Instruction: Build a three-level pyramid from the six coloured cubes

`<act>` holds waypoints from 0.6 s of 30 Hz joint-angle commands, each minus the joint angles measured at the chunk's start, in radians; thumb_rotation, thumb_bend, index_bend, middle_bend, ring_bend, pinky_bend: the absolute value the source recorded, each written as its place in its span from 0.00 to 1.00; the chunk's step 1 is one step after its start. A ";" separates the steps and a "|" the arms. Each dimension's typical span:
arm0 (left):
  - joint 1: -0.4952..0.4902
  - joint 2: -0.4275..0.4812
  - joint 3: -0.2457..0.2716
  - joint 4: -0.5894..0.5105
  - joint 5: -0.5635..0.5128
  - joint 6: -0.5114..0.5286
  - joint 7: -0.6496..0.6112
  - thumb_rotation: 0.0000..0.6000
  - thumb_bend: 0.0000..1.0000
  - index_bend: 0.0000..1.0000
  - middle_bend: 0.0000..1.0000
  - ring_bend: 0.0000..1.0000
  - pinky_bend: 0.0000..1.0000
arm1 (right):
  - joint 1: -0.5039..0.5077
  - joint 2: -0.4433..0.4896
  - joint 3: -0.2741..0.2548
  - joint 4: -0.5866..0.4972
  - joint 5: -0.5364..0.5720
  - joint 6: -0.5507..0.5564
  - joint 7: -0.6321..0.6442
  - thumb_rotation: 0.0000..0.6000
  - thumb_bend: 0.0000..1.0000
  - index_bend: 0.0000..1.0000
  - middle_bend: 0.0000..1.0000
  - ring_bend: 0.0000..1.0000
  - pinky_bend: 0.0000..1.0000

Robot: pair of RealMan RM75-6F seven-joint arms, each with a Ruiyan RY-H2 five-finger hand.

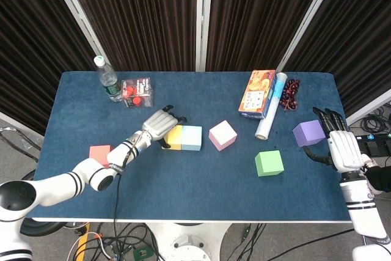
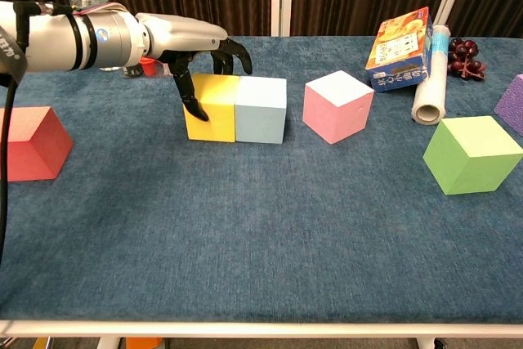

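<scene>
Counting six cubes [image 1: 270, 163], two of them touching.

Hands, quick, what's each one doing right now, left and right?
Left hand: fingers curled over the yellow cube, gripping it on the table.
Right hand: open, holding nothing, beside the purple cube.
</scene>
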 commanded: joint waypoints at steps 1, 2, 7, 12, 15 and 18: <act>-0.002 0.002 0.001 -0.002 -0.003 -0.004 0.003 1.00 0.17 0.20 0.42 0.29 0.08 | -0.001 0.000 0.000 0.000 0.000 0.000 0.000 1.00 0.20 0.00 0.12 0.00 0.00; -0.002 0.001 0.002 -0.002 -0.006 -0.005 0.005 1.00 0.17 0.20 0.41 0.29 0.08 | -0.001 0.001 0.000 0.000 0.000 0.001 -0.001 1.00 0.20 0.00 0.12 0.00 0.00; -0.002 -0.006 0.002 0.006 -0.019 -0.003 0.015 1.00 0.17 0.20 0.41 0.29 0.08 | -0.005 0.003 0.001 -0.003 -0.001 0.005 0.000 1.00 0.20 0.00 0.12 0.00 0.00; -0.003 -0.007 0.003 0.009 -0.032 -0.005 0.027 1.00 0.17 0.20 0.39 0.28 0.08 | -0.006 0.003 0.000 -0.002 -0.003 0.005 0.000 1.00 0.20 0.00 0.12 0.00 0.00; -0.003 -0.007 0.002 0.007 -0.038 -0.002 0.033 1.00 0.17 0.20 0.39 0.28 0.08 | -0.007 0.003 0.000 -0.002 -0.003 0.005 0.001 1.00 0.20 0.00 0.12 0.00 0.00; -0.004 -0.008 0.002 0.008 -0.042 0.000 0.039 1.00 0.17 0.19 0.39 0.28 0.08 | -0.008 0.004 0.000 -0.002 -0.004 0.007 0.002 1.00 0.20 0.00 0.12 0.00 0.00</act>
